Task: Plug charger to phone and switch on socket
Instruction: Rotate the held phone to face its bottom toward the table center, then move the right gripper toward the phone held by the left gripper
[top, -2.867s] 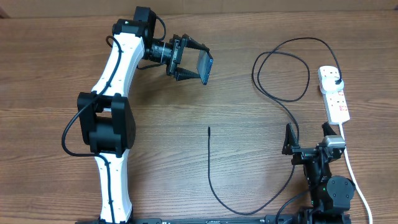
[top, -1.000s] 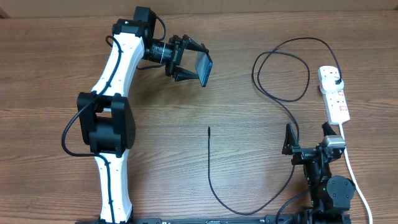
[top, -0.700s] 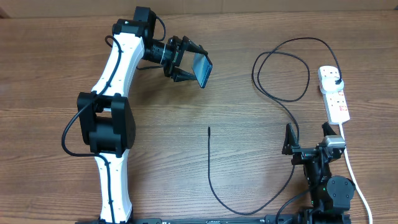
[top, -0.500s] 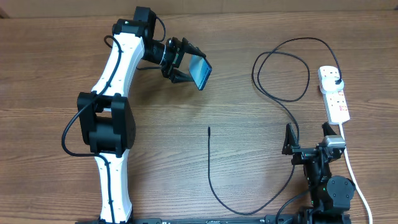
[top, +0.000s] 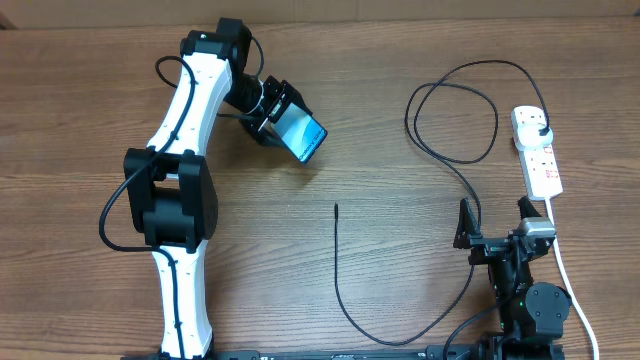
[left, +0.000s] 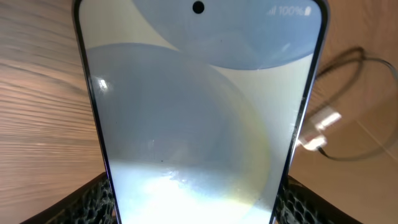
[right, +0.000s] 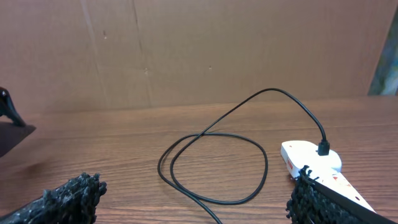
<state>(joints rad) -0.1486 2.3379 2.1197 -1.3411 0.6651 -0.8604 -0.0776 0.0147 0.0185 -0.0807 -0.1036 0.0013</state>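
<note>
My left gripper (top: 277, 120) is shut on the phone (top: 300, 134), held above the table at the back left with its light blue screen turned upward. In the left wrist view the phone (left: 199, 112) fills the frame between my two fingers. The black charger cable (top: 455, 110) loops at the back right; its plug head sits in the white socket strip (top: 537, 150), and its free connector tip (top: 336, 207) lies mid-table. My right gripper (top: 492, 230) is open and empty at the front right; its view shows the cable loop (right: 211, 168) and the socket (right: 314, 165).
The socket's thick white cord (top: 570, 280) runs down the right edge past the right arm base. The cable curves along the front (top: 400, 335) between the arms. A cardboard wall (right: 199, 50) stands behind the table.
My left gripper has rotated the phone from edge-on to screen-up and shifted it slightly left and down. The right arm and cable have not moved.
</note>
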